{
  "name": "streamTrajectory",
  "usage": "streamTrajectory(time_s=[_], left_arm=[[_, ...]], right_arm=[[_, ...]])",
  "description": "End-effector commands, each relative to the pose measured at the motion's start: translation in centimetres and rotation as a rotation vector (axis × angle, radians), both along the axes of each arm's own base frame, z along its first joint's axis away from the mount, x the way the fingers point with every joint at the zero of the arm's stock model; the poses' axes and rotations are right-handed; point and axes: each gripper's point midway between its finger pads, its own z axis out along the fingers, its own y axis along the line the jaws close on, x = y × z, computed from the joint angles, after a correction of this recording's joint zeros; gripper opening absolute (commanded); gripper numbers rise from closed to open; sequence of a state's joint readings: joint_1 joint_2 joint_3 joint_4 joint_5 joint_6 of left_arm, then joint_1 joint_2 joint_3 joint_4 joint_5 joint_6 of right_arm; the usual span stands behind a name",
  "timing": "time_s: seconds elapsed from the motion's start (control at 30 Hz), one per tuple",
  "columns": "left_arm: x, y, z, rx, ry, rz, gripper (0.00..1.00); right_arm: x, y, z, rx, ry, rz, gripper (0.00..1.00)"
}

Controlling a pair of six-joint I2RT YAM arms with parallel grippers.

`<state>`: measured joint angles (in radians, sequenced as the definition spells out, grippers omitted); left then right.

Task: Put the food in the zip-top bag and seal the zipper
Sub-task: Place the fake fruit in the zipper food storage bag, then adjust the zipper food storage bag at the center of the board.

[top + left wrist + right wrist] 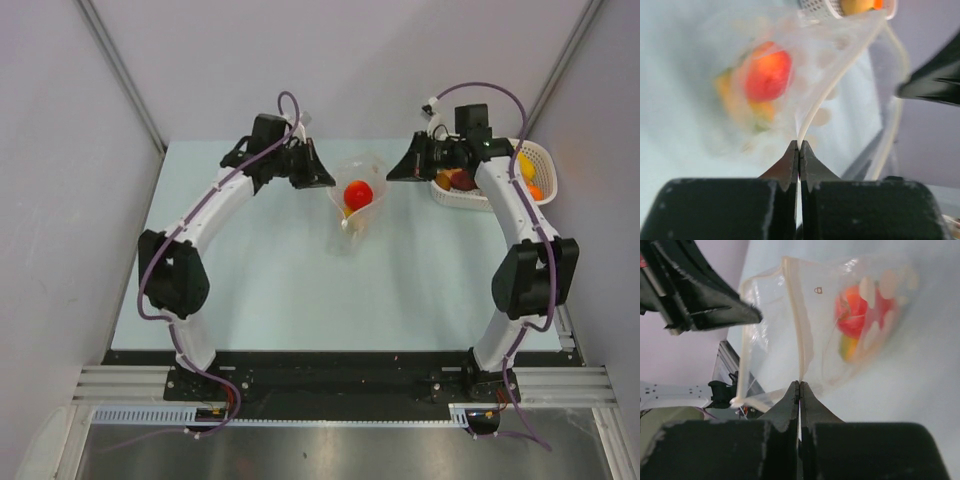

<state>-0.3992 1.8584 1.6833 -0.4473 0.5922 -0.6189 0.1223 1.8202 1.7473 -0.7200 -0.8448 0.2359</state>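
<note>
The clear dotted zip-top bag hangs between my two grippers at the far middle of the table, its mouth held wide. A red toy fruit and orange-yellow pieces lie inside it; they also show in the left wrist view and the right wrist view. My left gripper is shut on the bag's left mouth edge, the zipper strip running from its tips. My right gripper is shut on the right mouth edge, the zipper strip above it.
A white lattice basket with more toy food, yellow, orange and red, stands at the far right behind my right arm. Its rim shows at the top of the left wrist view. Grey walls close in the table's sides and back.
</note>
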Motion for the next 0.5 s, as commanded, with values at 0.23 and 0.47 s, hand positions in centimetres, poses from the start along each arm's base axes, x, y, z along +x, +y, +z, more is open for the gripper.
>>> streamTrajectory(time_s=[0.23,0.47], left_arm=[[-2.8,4.5,3.1,0.598,-0.417,-0.134,0.0],[-2.0,3.9,1.1,0.501,-0.29,-0.097,0.0]], right_arm=[[-3.2,2.0,6.8,0.036,-0.192,0.077,0.0],[-0.2,-0.2,3.0,-0.061,-0.147,0.023,0.0]])
